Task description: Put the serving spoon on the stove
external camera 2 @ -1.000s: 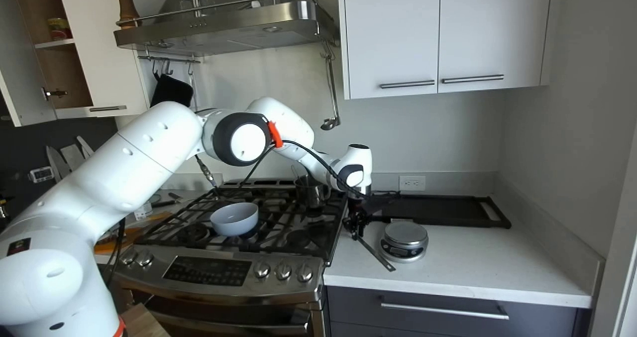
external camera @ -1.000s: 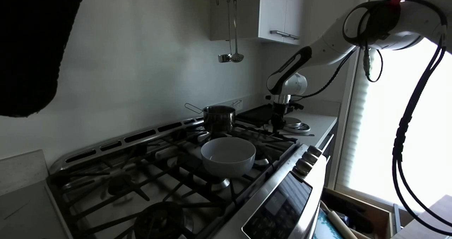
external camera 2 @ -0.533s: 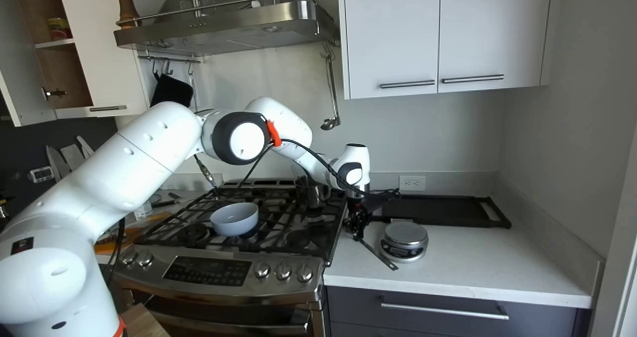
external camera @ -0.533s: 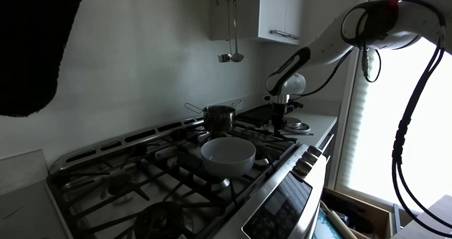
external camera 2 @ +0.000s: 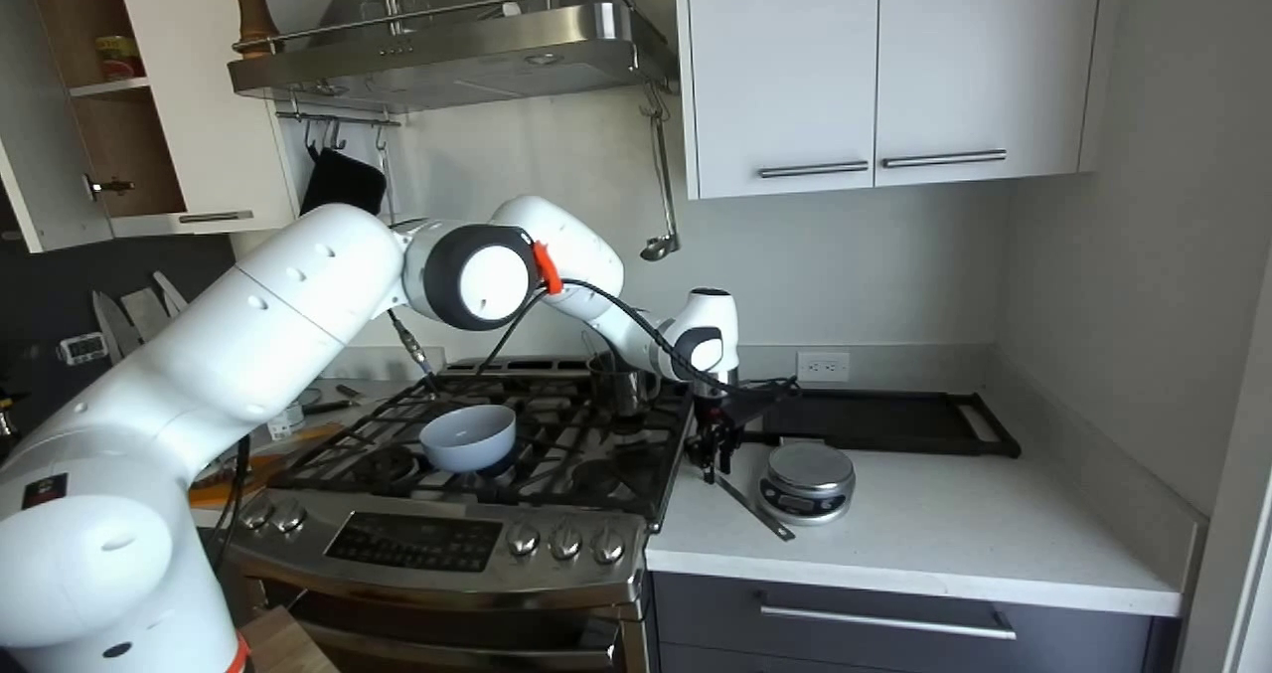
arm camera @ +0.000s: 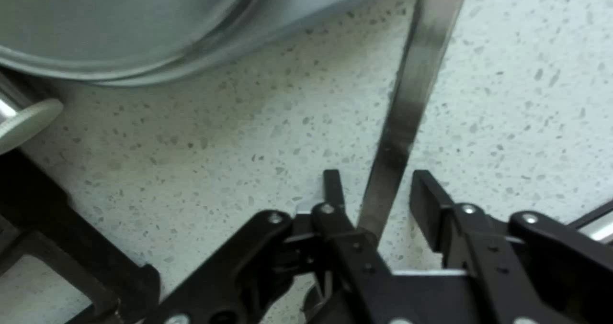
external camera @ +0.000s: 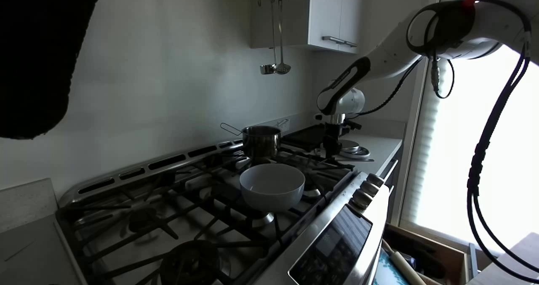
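The serving spoon lies on the white counter right beside the stove; its flat steel handle shows in an exterior view (external camera 2: pixel 755 510) and in the wrist view (arm camera: pixel 426 51). My gripper (arm camera: pixel 376 173) is open. Its fingers are on both sides of the handle, with a gap on each side. It also shows low over the counter in both exterior views (external camera: pixel 331 154) (external camera 2: pixel 719 472). The spoon's bowl is mostly hidden under the gripper. The stove, with black grates and a steel front, shows in both exterior views (external camera: pixel 303 238) (external camera 2: pixel 427 590).
A round kitchen scale (external camera 2: pixel 810 484) stands close to the handle; it also shows in the wrist view (arm camera: pixel 143 22). A black griddle (external camera 2: pixel 874 420) lies behind on the counter. A white bowl (external camera: pixel 272 188) and a steel pot (external camera: pixel 261 142) stand on the stove's grates.
The arm has moved slightly left in the exterior view that faces the counter. The handle's far end has shifted slightly right. The fingertips now show more clearly apart.
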